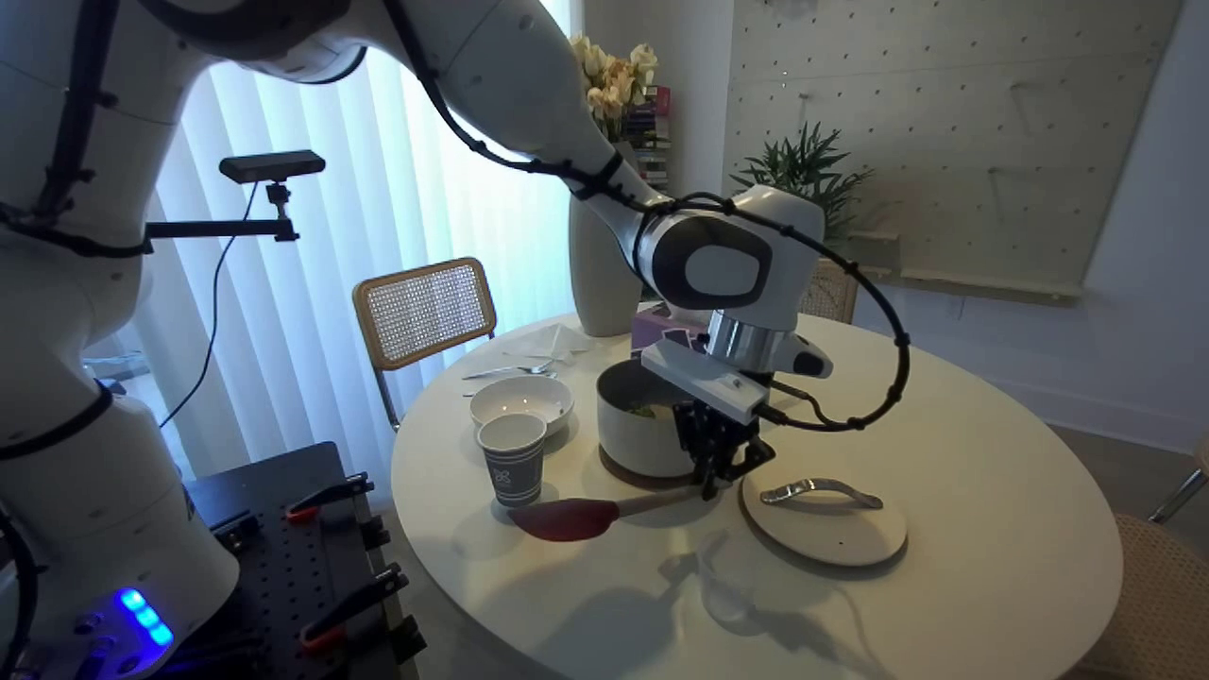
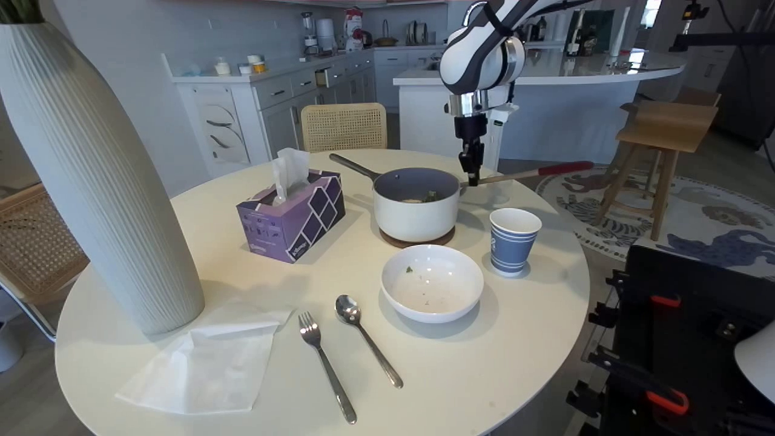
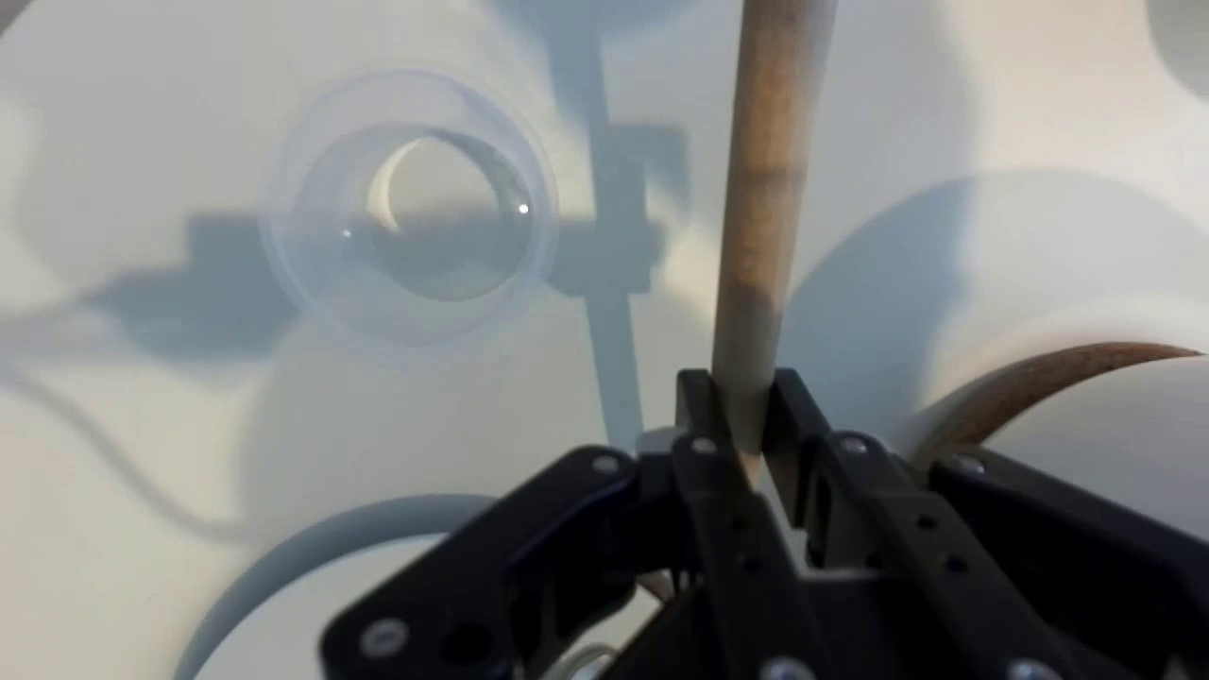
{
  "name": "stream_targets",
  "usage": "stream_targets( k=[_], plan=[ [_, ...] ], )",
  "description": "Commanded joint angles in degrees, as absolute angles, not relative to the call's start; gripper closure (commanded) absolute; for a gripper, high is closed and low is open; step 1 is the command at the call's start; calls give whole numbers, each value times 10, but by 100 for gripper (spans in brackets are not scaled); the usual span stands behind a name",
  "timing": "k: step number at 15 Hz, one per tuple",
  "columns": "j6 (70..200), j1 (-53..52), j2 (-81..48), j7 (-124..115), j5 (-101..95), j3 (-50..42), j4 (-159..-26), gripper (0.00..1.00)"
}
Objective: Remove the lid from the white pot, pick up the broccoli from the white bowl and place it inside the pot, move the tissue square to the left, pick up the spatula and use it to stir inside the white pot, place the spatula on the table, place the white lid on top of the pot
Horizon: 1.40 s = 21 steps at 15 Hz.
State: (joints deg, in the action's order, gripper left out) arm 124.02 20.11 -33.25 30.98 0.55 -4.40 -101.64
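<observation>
Black claw point(image 3: 744, 404) grips one spatula point(image 1: 601, 517) near one pot point(image 2: 416, 213), one lid point(image 1: 827, 525).

White arm point(image 1: 519, 85), black cable point(image 1: 904, 340) (strapped on), blue lights point(image 1: 146, 617), black jaws

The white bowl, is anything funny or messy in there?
Yes, a bit: a small green scrap and tiny specks lie inside the white bowl, standing out against its plain white surface; perhaps bits of food.
</observation>
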Motion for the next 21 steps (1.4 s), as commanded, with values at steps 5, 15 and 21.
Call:
stream_targets(
  k=[5,15,21],
  plan=[
    [1257,188,-309,277,-13,-55,-1000,96],
    [1379,163,-222,219,-13,-62,-1009,96],
    [1496,136,-145,131,10,-59,-1036,96]
  ],
)
